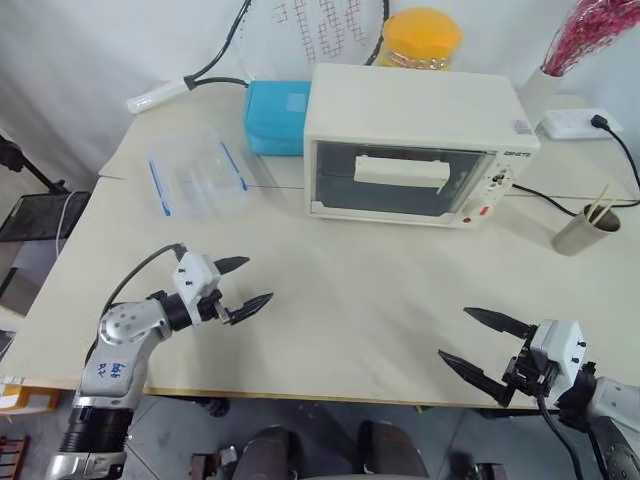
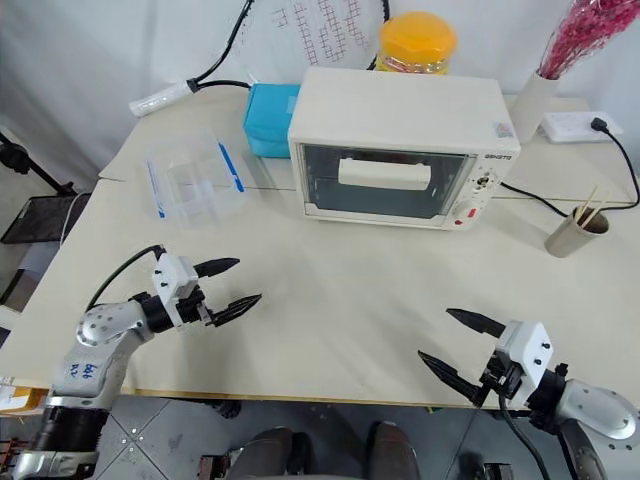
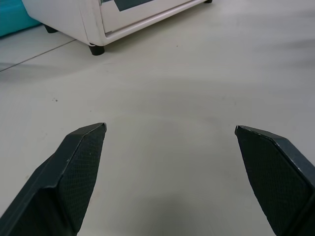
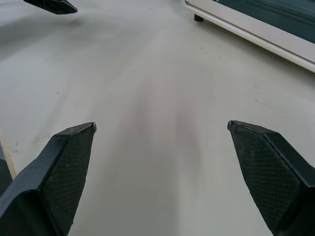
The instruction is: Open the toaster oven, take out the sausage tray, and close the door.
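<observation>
Cream table (image 1: 330,300) carried the toaster oven (image 1: 415,140) at 12 o'clock, its door (image 1: 400,178) closed. Left gripper (image 1: 240,286) at 8 o'clock and right gripper (image 1: 480,345) at 4 o'clock were spread wide, empty. Pulling the handle (image 1: 400,170) carelessly might drag the light oven forward.
</observation>
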`<control>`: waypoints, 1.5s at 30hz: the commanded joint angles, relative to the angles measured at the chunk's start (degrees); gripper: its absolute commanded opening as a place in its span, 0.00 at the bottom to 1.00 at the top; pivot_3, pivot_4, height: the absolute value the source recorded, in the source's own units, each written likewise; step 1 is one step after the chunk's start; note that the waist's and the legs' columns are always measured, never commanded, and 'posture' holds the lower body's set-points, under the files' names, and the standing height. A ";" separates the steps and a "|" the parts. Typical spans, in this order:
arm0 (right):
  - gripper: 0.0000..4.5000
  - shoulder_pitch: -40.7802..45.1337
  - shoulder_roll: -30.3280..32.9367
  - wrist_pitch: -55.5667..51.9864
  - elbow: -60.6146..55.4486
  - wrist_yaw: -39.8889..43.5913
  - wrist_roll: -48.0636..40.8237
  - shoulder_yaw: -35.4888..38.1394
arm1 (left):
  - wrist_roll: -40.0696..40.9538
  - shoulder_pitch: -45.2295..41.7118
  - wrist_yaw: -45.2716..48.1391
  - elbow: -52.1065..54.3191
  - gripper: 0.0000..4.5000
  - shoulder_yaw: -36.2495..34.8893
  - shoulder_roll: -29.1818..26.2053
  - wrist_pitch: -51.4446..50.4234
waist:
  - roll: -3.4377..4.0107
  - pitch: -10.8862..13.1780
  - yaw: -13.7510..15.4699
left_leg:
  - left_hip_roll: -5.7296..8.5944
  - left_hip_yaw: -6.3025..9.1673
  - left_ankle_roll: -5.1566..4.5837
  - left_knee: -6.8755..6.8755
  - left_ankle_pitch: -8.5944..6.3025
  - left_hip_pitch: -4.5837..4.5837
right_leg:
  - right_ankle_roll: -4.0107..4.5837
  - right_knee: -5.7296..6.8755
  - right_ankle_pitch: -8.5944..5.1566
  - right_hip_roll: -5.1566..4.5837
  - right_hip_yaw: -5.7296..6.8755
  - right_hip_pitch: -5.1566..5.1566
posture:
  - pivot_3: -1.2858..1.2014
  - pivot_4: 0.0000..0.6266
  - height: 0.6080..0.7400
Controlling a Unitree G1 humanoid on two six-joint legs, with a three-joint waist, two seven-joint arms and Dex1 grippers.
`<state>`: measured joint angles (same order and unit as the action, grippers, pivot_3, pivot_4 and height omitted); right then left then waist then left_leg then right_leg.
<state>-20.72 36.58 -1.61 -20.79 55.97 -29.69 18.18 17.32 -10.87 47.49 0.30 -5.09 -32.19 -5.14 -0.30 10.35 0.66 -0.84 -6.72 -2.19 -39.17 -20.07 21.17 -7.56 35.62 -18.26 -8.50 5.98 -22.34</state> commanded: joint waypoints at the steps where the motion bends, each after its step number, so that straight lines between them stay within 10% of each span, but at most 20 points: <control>1: 1.00 0.26 -0.69 0.91 -1.57 -0.16 -0.60 0.09 | -0.51 -0.62 0.67 -0.35 0.99 -0.13 -0.71 1.27 | 0.00 0.00 0.02 | 0.00 0.00 0.00 0.00 0.00 0.00 | 0.00 0.00 0.00 0.00 0.00 0.00 | 0.52 0.24 1.00; 10: 1.00 18.07 1.07 -15.14 0.17 -6.35 -10.29 -1.51 | 16.98 -6.15 5.63 2.41 0.99 -7.06 -0.77 -10.57 | -0.03 -0.01 -0.44 | -0.04 0.09 0.04 -0.13 0.03 0.01 | 0.00 0.13 0.00 -0.04 0.00 0.01 | 0.52 0.24 1.00; 25: 1.00 53.94 -3.19 -14.59 28.46 -4.85 -1.32 -8.72 | 21.50 -7.88 4.22 9.86 0.99 -6.20 1.26 -17.88 | -0.04 -0.01 -0.93 | 0.06 0.19 0.00 -0.12 0.05 0.21 | 0.01 0.10 0.00 -0.03 0.22 -0.07 | 0.52 0.24 1.00; 38: 1.00 42.42 1.82 -8.48 14.90 10.20 0.81 -12.37 | 22.30 -9.65 -1.95 6.75 0.99 -7.46 3.61 -20.90 | -0.04 -0.01 -0.71 | 0.06 0.27 0.00 -0.11 0.05 0.28 | 0.01 0.06 0.00 -0.02 0.28 -0.07 | 0.52 0.24 1.00; 45: 1.00 39.09 3.21 -0.31 17.55 11.54 5.80 -12.49 | 16.14 -22.36 -2.87 -5.84 0.58 -3.78 8.25 -16.00 | -0.06 0.01 -0.32 | 0.09 0.28 0.02 -0.14 0.07 0.27 | 0.01 0.07 0.00 0.00 0.32 -0.05 | 0.52 0.24 1.00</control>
<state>18.69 39.15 -4.51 -1.71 66.11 -23.69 5.06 35.08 -31.53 44.63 -4.22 -9.93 -24.55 -23.16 -0.36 10.35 0.34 -0.72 -6.43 -2.18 -39.31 -20.00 21.46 -7.55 35.67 -18.26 -8.50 6.33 -22.40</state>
